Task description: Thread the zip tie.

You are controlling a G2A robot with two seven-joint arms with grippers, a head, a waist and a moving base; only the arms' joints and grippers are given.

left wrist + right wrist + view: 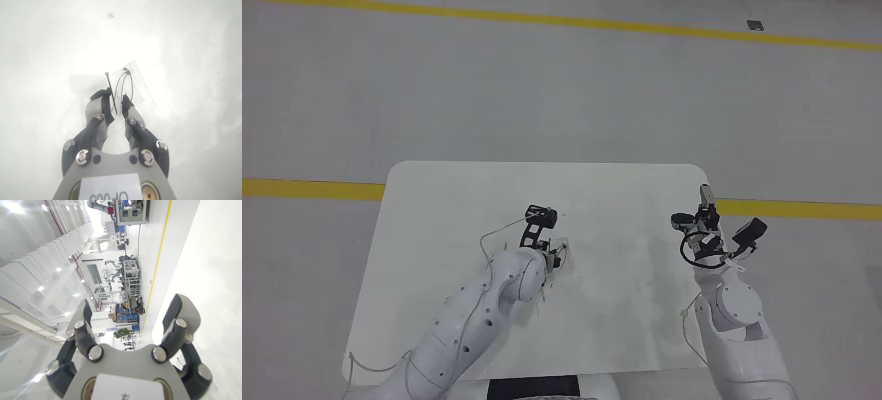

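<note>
Left gripper (115, 95) base, white label (110, 186): dark print, upside down and cropped by the frame edge; not legible in full. Right gripper (131, 302) base, second white label (128, 386): one cropped dark mark, unreadable. Floor marker (754, 24), far right: too small to read.

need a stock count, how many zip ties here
3: a straight zip tie by the left gripper, two looped zip ties on the clear plate; more may be hidden.

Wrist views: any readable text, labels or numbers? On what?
left-wrist label on the left gripper: print upside down, cut by the picture's edge; not readable whole.
right-wrist label on the right gripper: mostly cut off; unreadable.
room equipment behind: too small to read.
</note>
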